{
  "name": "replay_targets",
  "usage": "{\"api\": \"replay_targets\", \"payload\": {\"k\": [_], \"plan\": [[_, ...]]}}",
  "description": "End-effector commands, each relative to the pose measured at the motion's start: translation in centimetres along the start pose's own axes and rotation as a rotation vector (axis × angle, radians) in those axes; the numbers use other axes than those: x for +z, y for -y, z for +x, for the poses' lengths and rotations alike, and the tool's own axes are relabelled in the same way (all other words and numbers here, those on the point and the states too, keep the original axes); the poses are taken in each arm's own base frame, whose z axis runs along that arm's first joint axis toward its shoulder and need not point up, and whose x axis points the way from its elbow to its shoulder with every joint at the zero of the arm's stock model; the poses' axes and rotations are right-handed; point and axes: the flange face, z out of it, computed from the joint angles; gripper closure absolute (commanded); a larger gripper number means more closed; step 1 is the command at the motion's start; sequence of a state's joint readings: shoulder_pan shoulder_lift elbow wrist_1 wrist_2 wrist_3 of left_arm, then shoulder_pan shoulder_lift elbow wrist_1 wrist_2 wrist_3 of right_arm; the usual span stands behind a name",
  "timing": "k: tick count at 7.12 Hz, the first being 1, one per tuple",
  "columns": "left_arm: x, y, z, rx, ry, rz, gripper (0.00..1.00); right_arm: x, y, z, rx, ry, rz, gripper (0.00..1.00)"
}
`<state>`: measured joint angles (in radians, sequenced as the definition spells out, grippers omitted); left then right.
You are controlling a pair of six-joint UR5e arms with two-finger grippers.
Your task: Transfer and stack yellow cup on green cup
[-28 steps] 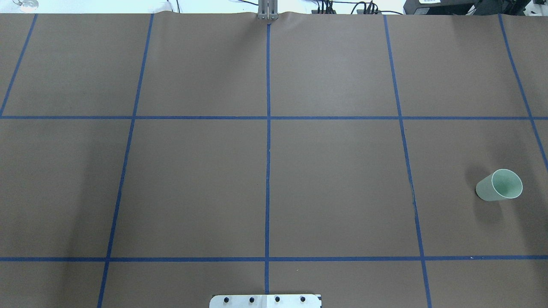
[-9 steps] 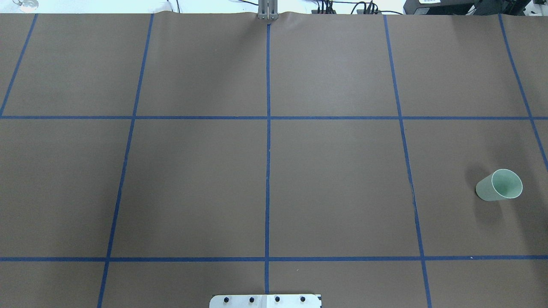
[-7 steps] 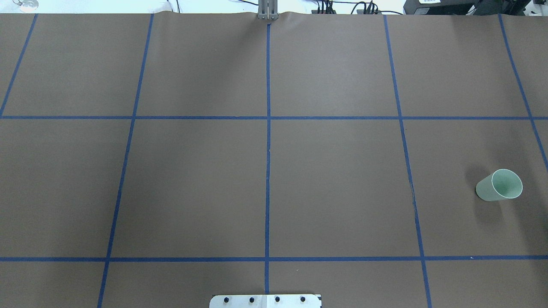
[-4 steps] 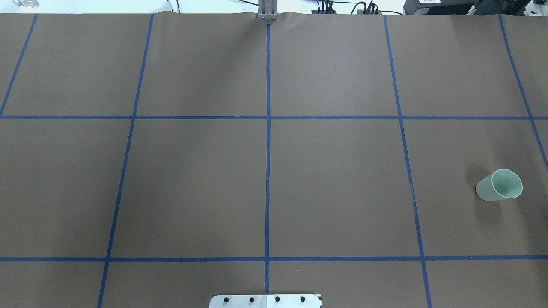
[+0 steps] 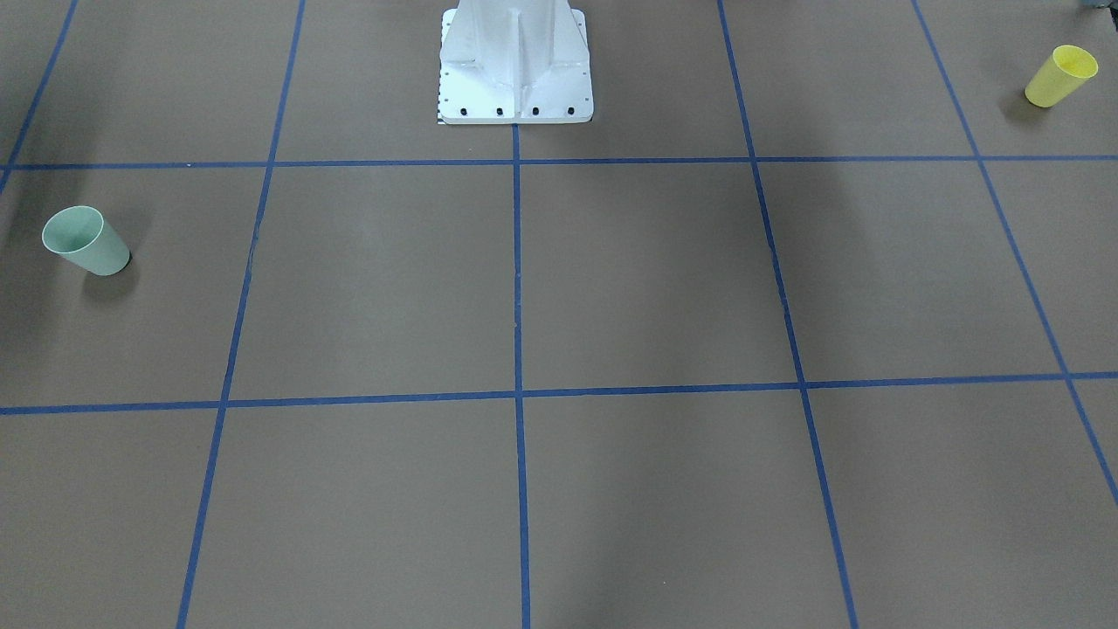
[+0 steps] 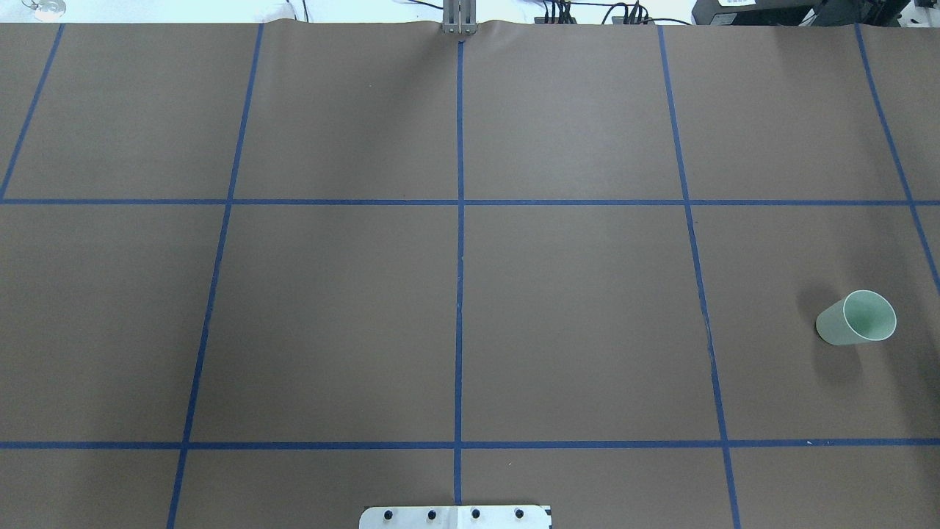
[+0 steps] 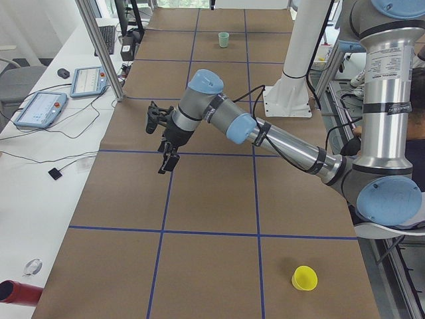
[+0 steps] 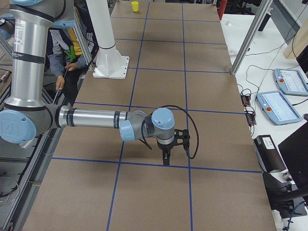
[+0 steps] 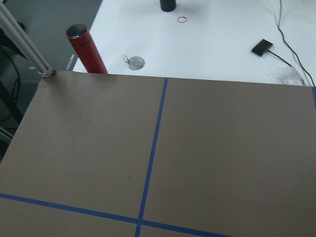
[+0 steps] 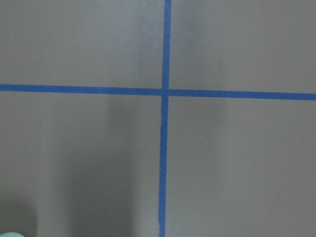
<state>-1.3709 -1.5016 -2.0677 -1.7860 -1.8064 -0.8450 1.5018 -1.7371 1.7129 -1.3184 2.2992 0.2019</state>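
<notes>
The yellow cup (image 5: 1061, 76) stands upright near the robot's left end of the table, close to its side; it also shows in the exterior left view (image 7: 305, 278) and far off in the exterior right view (image 8: 135, 6). The green cup (image 6: 857, 317) stands upright near the robot's right end (image 5: 85, 242). A sliver of it shows at the right wrist view's bottom left (image 10: 10, 234). My left gripper (image 7: 167, 161) hangs above the table's left part, far from the yellow cup. My right gripper (image 8: 166, 160) points down over the table. Both are open.
The white robot base (image 5: 515, 70) stands at the table's near middle edge. A red cylinder (image 9: 86, 49) stands off the paper's corner at the left end. Touch pendants (image 7: 40, 109) lie on the side bench. A person (image 8: 67, 45) sits beside the robot.
</notes>
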Motion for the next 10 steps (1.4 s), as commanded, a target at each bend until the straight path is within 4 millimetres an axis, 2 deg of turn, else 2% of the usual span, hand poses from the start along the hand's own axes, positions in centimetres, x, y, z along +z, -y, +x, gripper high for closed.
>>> {"api": "replay_targets", "payload": {"k": [1, 2, 4, 6, 7, 8, 10], "plan": [[3.9, -4.7, 3.3, -0.179, 0.174, 0.076, 0.00, 0.0, -0.2, 0.0, -0.001, -0.003, 0.001, 0.00], [5.5, -6.4, 3.8, -0.254, 0.294, 0.112, 0.00, 0.0, -0.2, 0.1, 0.003, -0.006, 0.000, 0.00], [8.2, -11.0, 3.5, -0.395, 0.574, 0.135, 0.00, 0.0, -0.2, 0.1, 0.005, -0.008, 0.000, 0.00], [9.9, -15.9, 2.8, -0.510, 0.820, 0.152, 0.00, 0.1, -0.3, 0.2, 0.006, -0.008, -0.002, 0.00], [12.8, -18.1, 1.2, -0.593, 0.930, 0.155, 0.00, 0.1, -0.3, 0.2, 0.000, -0.005, -0.003, 0.00], [14.4, -20.1, 0.3, -0.654, 1.008, 0.167, 0.00, 0.1, -0.4, 0.2, -0.002, -0.004, -0.004, 0.00], [17.8, -23.6, -3.0, -0.793, 1.221, 0.137, 0.00, 0.0, -0.2, -0.1, -0.028, 0.007, 0.022, 0.00]]}}
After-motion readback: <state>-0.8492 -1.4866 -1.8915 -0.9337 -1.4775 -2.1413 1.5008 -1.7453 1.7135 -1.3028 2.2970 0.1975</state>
